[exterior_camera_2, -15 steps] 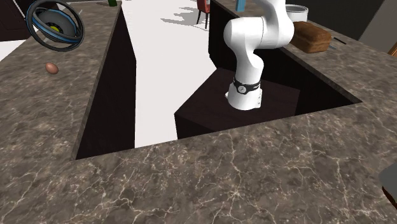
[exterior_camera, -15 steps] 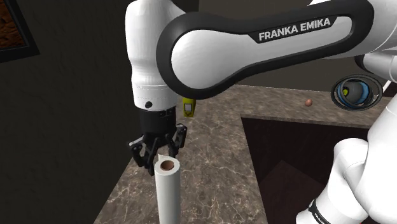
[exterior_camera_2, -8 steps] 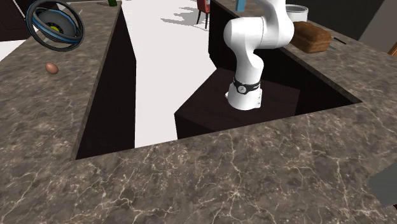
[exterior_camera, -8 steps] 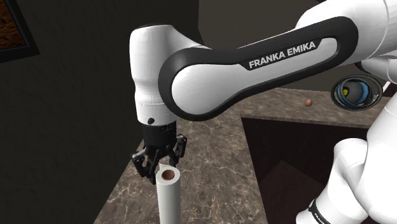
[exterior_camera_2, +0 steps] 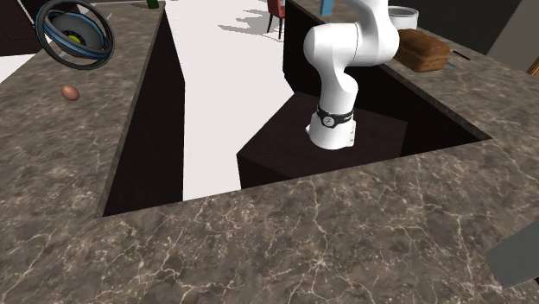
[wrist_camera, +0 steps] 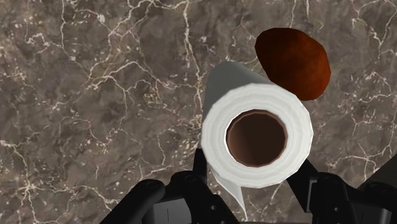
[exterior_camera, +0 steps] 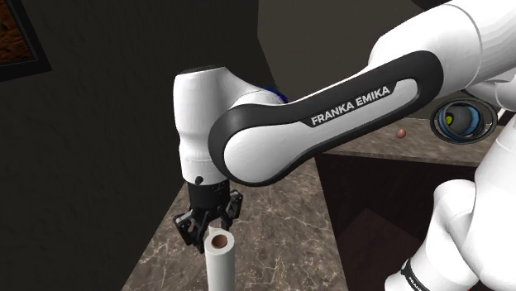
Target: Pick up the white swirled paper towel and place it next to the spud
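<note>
While my tool [wrist_camera: 251, 177] clamps the white paper towel roll [wrist_camera: 256, 137] by its 2 flanks, the roll's long axis runs upright, in line with my tool, brown core facing me. A reddish-brown spud [wrist_camera: 294, 60] lies on the marbled bench [wrist_camera: 95, 95] just beyond the roll, its edge hidden behind the rim. Lower centre of the shoulder view shows the roll upright. I judge only a straight descent is left.
</note>
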Robot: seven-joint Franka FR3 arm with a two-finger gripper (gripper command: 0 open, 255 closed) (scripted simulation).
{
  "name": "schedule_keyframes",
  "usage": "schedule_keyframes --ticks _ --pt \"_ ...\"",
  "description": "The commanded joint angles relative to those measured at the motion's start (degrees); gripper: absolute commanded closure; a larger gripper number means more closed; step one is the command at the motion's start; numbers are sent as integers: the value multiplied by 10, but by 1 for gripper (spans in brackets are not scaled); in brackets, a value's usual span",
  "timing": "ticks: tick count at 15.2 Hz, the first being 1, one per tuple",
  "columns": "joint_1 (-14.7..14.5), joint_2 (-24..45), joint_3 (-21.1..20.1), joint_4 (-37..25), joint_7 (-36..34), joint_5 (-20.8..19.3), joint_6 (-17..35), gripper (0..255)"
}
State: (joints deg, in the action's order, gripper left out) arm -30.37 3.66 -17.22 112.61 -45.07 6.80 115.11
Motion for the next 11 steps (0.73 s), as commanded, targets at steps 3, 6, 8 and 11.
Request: schedule_keyframes --ticks 3,6,8,11 --pt "0 8 0 14 1 -1 22 255" --pt "0 8 0 14 1 -1 22 255" --pt "0 8 0 14 1 -1 22 255" --pt "0 8 0 14 1 -1 22 0"
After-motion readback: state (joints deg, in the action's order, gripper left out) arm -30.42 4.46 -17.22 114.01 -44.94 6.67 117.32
